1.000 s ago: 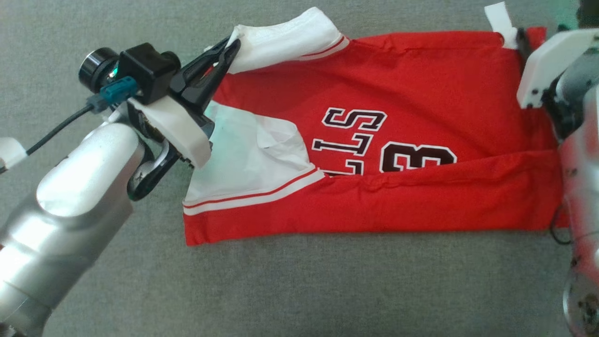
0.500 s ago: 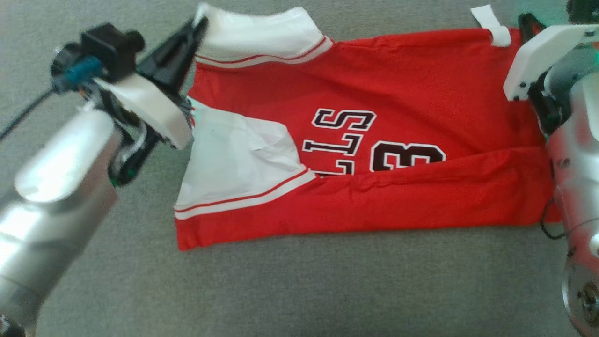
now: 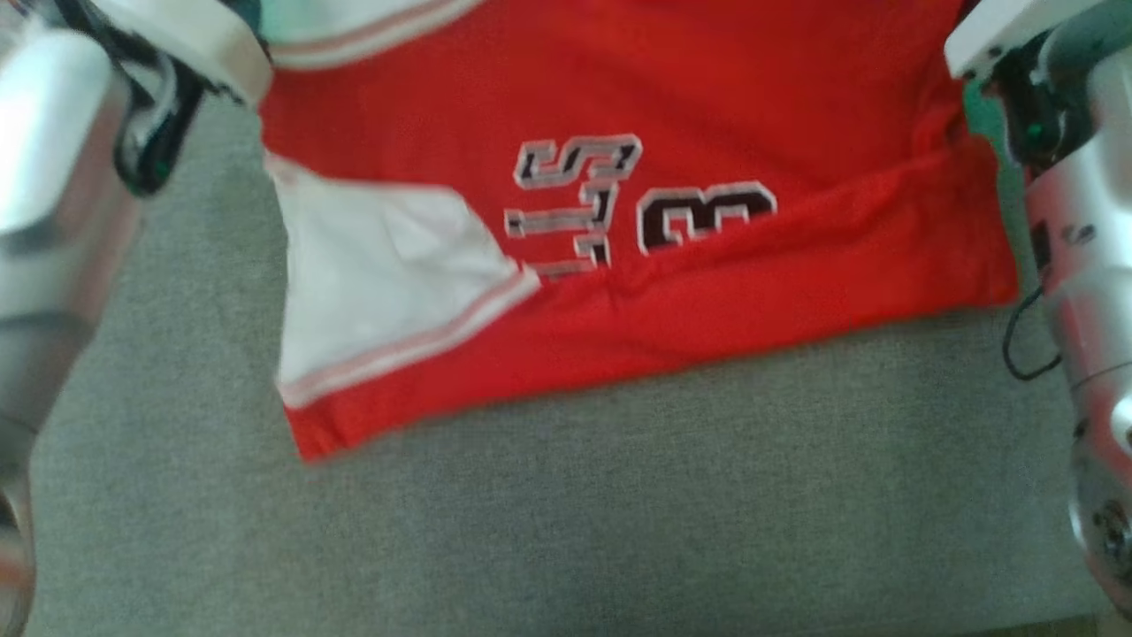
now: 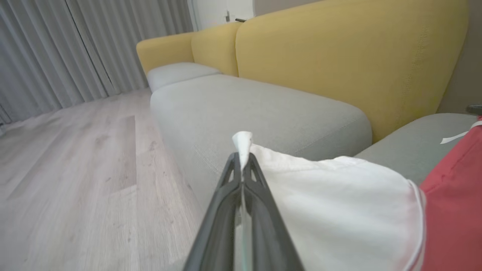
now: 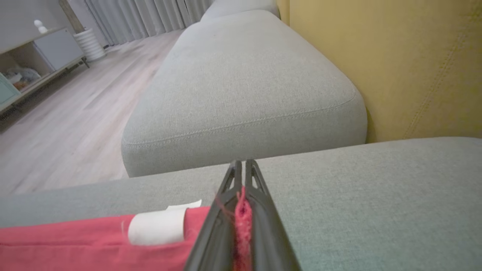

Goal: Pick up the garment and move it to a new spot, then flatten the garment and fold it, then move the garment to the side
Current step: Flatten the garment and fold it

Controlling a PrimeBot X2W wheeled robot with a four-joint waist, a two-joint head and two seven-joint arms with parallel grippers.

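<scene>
The garment [image 3: 725, 88] is a red jersey with white sleeves and dark lettering, spread across the grey sofa seat [image 3: 619, 522]. My left gripper [image 4: 242, 160] is shut on the tip of a white sleeve [image 4: 331, 203], which drapes to the right of its fingers. At the other end my right gripper [image 5: 241, 169] is shut on a pinch of the red hem [image 5: 243, 218], beside a white label [image 5: 156, 226]. In the head view the left forearm [image 3: 53, 177] is at the upper left and the right forearm [image 3: 1074, 248] at the right edge, flanking the jersey.
A yellow backrest [image 4: 339, 56] rises behind the seat. A second grey cushion [image 5: 241, 82] adjoins this one. Wooden floor [image 4: 75, 169] lies beyond the sofa's edge, with grey curtains [image 4: 56, 49] and a low cabinet [image 5: 30, 64] further off.
My right gripper has shut on the red hem. The left gripper kept its hold on the sleeve and drew it outward. The head view has shifted, so the jersey sits higher in it.
</scene>
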